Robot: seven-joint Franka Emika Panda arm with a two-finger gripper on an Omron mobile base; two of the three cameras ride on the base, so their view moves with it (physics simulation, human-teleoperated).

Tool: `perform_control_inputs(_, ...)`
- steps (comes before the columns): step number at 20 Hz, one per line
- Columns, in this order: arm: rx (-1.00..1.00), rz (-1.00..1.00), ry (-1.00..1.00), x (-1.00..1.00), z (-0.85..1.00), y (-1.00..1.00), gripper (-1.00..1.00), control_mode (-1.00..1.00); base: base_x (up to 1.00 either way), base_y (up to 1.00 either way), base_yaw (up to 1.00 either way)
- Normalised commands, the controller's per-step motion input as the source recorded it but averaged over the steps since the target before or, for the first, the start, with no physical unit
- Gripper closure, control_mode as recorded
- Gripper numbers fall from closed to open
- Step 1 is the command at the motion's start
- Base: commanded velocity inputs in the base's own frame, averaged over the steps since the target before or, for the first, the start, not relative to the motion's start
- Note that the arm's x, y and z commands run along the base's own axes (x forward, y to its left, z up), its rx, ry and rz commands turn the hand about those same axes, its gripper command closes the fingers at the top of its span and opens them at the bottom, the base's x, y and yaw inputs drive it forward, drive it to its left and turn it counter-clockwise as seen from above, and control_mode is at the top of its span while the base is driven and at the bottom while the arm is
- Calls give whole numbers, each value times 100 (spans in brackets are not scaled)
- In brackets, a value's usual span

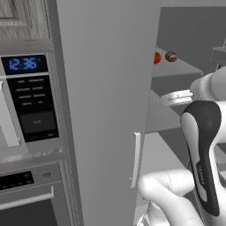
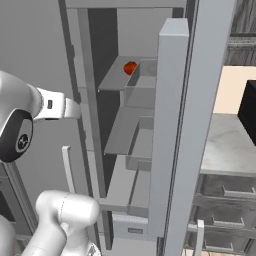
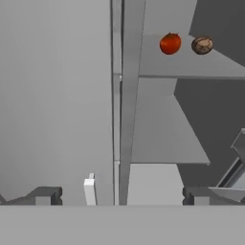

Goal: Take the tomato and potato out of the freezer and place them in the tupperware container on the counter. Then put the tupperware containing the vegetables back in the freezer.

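Observation:
The freezer point(image 1: 106, 110) stands open, its grey shelves point(image 2: 125, 130) showing. On an upper shelf the red-orange tomato point(image 3: 170, 43) lies just left of the brown potato point(image 3: 202, 45); both also show in the left base view, tomato point(image 1: 157, 58) and potato point(image 1: 171, 56). From the right base view the tomato point(image 2: 130, 67) sits at the shelf's back. My gripper point(image 3: 122, 196) is open and empty, well below and short of that shelf, facing the edge between the grey door panel and the shelves. The tupperware container is out of view.
A white vertical handle point(image 1: 136, 159) runs down the grey door panel close to my hand. The open door with racks point(image 2: 170, 125) stands right of the shelves. Beyond it lie the counter point(image 2: 230, 145), a black toaster oven point(image 2: 248, 110) and drawers point(image 2: 225, 200). A microwave point(image 1: 26, 97) sits left.

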Motion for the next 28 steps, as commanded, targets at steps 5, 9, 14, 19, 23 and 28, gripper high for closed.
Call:
perform_control_inputs(5, 4, 0, -1, 0, 0, -7, -100, -100, 0, -7, 0)
perform_control_inputs(9, 13, -4, -2, -14, 21, -42, -100, -100, 0, 0, 0)
perform_control_inputs(14, 6, -6, 1, -1, 4, -31, -100, -100, 0, 0, 0)
perform_control_inputs(19, 0, -2, -1, 1, 0, -10, -100, -100, 0, 0, 0)
perform_control_inputs(23, -2, -13, 0, 17, 1, -46, -100, -100, 0, 0, 0)
perform_control_inputs(28, 0, -16, 5, 46, 9, -16, -100, -100, 0, 0, 0)
